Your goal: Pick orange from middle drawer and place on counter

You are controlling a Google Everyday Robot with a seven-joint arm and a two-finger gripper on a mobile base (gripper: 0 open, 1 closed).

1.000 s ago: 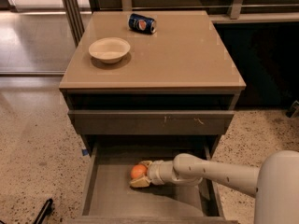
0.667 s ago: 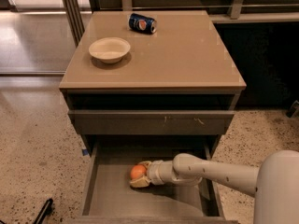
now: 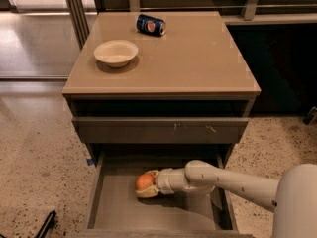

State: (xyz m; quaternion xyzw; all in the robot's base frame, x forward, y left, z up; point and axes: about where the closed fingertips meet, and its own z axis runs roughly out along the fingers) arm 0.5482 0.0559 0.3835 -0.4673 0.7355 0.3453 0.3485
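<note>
No visible change: pincer (image 3: 147,184), as before, around the orange (image 3: 144,180) in the middle drawer (image 3: 114,205).

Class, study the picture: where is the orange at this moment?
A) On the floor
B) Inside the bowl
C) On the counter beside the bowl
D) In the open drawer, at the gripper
D: the orange sits in the open middle drawer, held between the jaws of the gripper, which reaches in from the right. The counter carries the bowl and a blue can.
</note>
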